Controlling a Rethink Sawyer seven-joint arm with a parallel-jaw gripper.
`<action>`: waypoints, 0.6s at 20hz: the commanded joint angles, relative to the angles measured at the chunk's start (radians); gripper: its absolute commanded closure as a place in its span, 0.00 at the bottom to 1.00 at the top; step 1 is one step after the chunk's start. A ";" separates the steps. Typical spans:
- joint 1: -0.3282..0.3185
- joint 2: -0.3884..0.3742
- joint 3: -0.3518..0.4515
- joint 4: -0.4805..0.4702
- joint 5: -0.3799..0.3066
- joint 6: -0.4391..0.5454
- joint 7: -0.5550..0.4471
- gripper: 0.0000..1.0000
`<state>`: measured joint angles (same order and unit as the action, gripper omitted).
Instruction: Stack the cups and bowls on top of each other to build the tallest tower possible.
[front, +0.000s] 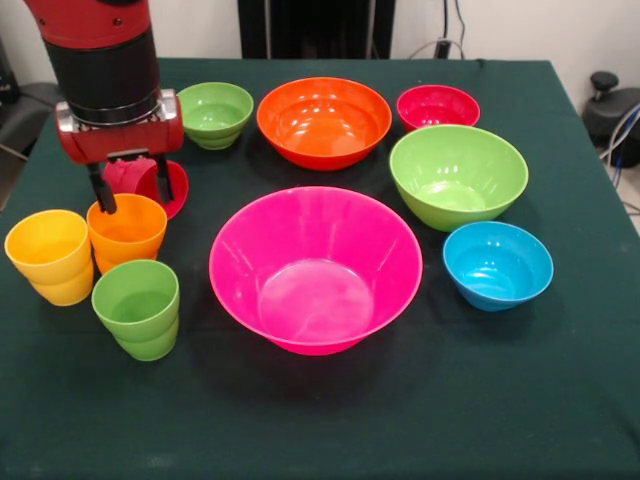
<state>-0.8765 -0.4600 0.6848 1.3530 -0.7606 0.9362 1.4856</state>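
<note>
My tool (132, 192): it hangs over the red cup (140, 182), which lies on its side behind the orange cup (127, 232). The two fingers (101, 190) are spread apart, one at each side of the red cup; I cannot tell if they touch it. Nothing is gripped.
Landmark: the pink bowl (315, 268), the widest one, stands upright in the middle of the green bench (320, 420), empty.
Cups: orange, yellow (52, 256) and green (137, 308) stand upright in a close group left of the pink bowl; the green one is nearest to the front edge.
Large bowls: the orange bowl (323, 121) is just behind the pink bowl; the large green bowl (458, 175) is behind it to the right.
Small bowls: the blue bowl (497, 265) is right of the pink bowl; the small red bowl (437, 107) is far behind on the right; the small green bowl (214, 114) is behind on the left.
Tower: nothing is stacked; every piece stands alone.
</note>
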 joint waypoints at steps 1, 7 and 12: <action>0.023 0.021 -0.012 0.059 -0.088 -0.046 -0.266 0.00; 0.018 0.018 -0.015 0.088 -0.109 -0.083 -0.244 0.00; 0.028 0.024 -0.016 0.098 -0.120 -0.101 -0.239 0.00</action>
<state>-0.8784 -0.4620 0.6850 1.3920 -0.7882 0.8925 1.4856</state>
